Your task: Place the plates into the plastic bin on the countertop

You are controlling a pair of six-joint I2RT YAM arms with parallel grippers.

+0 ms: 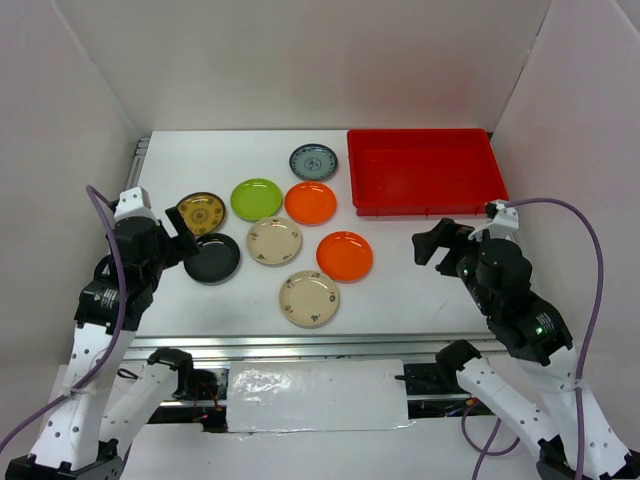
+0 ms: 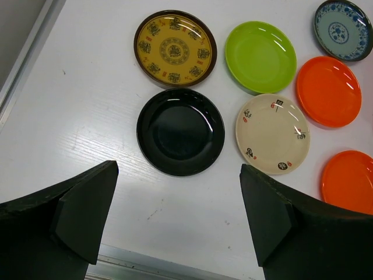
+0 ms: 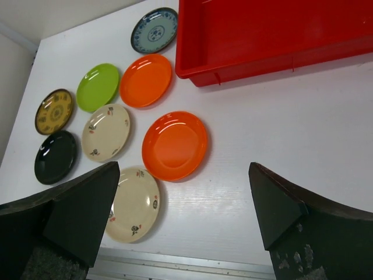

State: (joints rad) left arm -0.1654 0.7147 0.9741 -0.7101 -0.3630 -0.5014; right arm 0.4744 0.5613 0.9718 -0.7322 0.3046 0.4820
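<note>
Eight plates lie on the white countertop (image 1: 420, 290): blue-grey (image 1: 313, 161), lime green (image 1: 256, 199), orange (image 1: 310, 203), brown-gold (image 1: 201, 213), black (image 1: 212, 257), cream floral (image 1: 274, 241), a second orange (image 1: 344, 256) and a second cream floral (image 1: 309, 298). The red plastic bin (image 1: 425, 170) stands empty at the back right. My left gripper (image 2: 178, 216) is open and empty, just short of the black plate (image 2: 180, 132). My right gripper (image 3: 183, 216) is open and empty, right of the nearer orange plate (image 3: 175, 146) and in front of the bin (image 3: 280, 35).
White walls enclose the countertop on three sides. A metal rail (image 1: 300, 345) runs along the front edge. Bare tabletop lies between the bin and the rail, under my right gripper (image 1: 432, 243).
</note>
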